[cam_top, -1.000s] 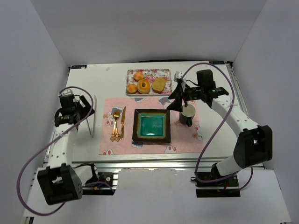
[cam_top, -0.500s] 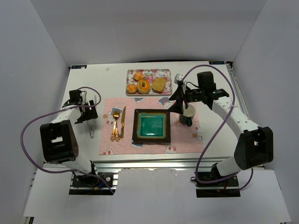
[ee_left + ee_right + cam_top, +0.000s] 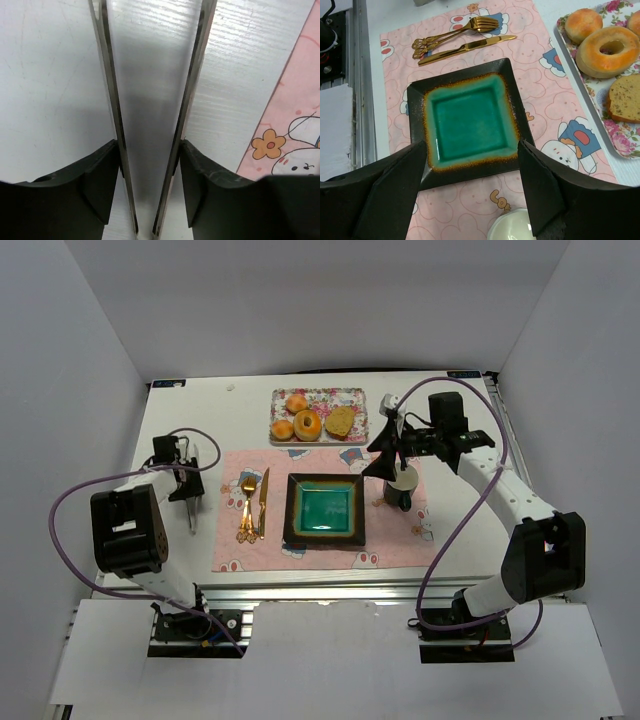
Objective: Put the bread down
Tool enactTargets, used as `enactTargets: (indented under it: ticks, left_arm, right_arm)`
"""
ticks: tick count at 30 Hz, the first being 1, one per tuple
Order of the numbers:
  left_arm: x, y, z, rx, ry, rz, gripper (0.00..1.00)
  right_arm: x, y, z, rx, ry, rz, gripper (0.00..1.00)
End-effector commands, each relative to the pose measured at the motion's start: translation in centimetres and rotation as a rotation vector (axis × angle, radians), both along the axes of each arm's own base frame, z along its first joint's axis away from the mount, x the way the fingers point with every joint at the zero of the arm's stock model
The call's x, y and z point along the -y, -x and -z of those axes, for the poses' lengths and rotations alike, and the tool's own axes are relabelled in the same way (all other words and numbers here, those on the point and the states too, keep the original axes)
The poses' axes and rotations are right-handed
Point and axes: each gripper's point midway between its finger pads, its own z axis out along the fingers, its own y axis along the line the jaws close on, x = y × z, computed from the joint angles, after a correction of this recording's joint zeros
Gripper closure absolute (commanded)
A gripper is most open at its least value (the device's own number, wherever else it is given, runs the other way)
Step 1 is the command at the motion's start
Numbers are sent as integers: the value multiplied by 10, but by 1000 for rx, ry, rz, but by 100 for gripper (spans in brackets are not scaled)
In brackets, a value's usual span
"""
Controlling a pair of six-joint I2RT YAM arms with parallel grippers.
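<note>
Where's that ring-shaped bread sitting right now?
From above, the ring-shaped bread lies on the flowered tray at the far side of the table, between a small orange bun and the oval slice.

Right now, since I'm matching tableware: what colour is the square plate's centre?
The plate is glossy teal inside, dark-rimmed; clearest in the right wrist view.

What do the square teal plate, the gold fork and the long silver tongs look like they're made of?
The square teal plate: likely glazed ceramic, glossy; light glints on the teal glaze, speckled brown edge. The gold fork: probably gold-coloured polished metal; bright reflections, ornate handle. The long silver tongs: thin metal strips, mirror-like sheen, probably steel.
</note>
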Motion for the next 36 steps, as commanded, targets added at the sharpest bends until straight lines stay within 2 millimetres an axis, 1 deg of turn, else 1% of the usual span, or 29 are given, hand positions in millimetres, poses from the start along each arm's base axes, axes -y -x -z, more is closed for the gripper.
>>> enactTargets:
  ticks: [1,3,4,6,7,8,10,11,13,14,16,17,18,19,20,21,22,23,24,25,26,27,30,31,32,33,34,35,36]
  left_arm:
    - [3,19,19,-56,12,19,48]
    - [6,20,18,-50,22,20,58]
    - [6,19,15,-40,26,15,70]
    - [5,13,-2,16,28,-13,83]
    - [8,4,-25,80,56,-44,95]
    - [15,-1,-36,111,84,-20,96]
    - [30,-16,-63,199,158,-32,93]
    - [44,-22,-76,234,197,-11,86]
    - [67,-37,-113,326,261,2,78]
    - [76,-43,-126,361,292,10,70]
    - [103,-52,-149,410,386,30,65]
    - [113,-58,-163,437,413,44,63]
    - [122,-61,-168,441,455,32,59]
    - [128,-66,-168,434,482,28,57]
    - [148,-70,-178,443,517,72,56]
    - [159,-72,-181,433,561,79,53]
    - [169,-76,-175,405,579,86,52]
    - [176,-78,-175,392,594,97,51]
    - [183,-84,-185,403,611,116,50]
    - [191,-86,-185,388,617,128,49]
    - [195,-91,-178,366,614,128,49]
    - [198,-99,-188,385,612,141,49]
    - [206,-110,-181,351,598,158,48]
    - [211,-117,-191,369,595,174,47]
    - [211,-119,-179,334,578,172,46]
    - [214,-122,-179,327,569,180,46]
    - [219,-125,-185,327,560,196,46]
    - [218,-128,-184,325,544,194,46]
    - [221,-131,-176,307,535,200,46]
  right_arm:
    - [2,-8,-16,40,-27,9,22]
    - [3,-9,-18,46,-27,13,22]
    - [5,-10,-17,42,-25,19,22]
    - [6,-11,-17,44,-23,26,22]
    - [9,-11,-16,40,-22,34,22]
    - [10,-12,-16,40,-22,37,22]
    - [13,-12,-16,40,-22,43,22]
    - [14,-12,-16,38,-23,46,22]
    - [16,-14,-17,38,-23,54,22]
    - [17,-14,-17,40,-24,56,22]
    - [19,-15,-17,35,-26,61,22]
    - [20,-15,-17,33,-27,62,22]
    - [20,-15,-17,32,-32,60,21]
    - [21,-16,-17,29,-33,65,21]
    - [21,-16,-17,29,-35,66,21]
    - [21,-16,-17,27,-37,66,21]
    - [22,-16,-17,27,-40,66,21]
    - [22,-15,-16,25,-42,65,21]
    - [22,-15,-16,23,-45,65,21]
    - [23,-14,-16,23,-46,66,21]
    - [23,-14,-14,22,-45,66,21]
    - [23,-13,-14,18,-48,64,21]
    - [24,-12,-14,19,-52,64,21]
    - [24,-12,-14,17,-54,64,21]
    - [25,-12,-15,18,-56,64,21]
    - [25,-12,-14,16,-56,66,21]
    - [26,-13,-14,17,-57,68,21]
    - [26,-13,-14,15,-57,67,21]
    - [26,-13,-14,13,-59,68,21]
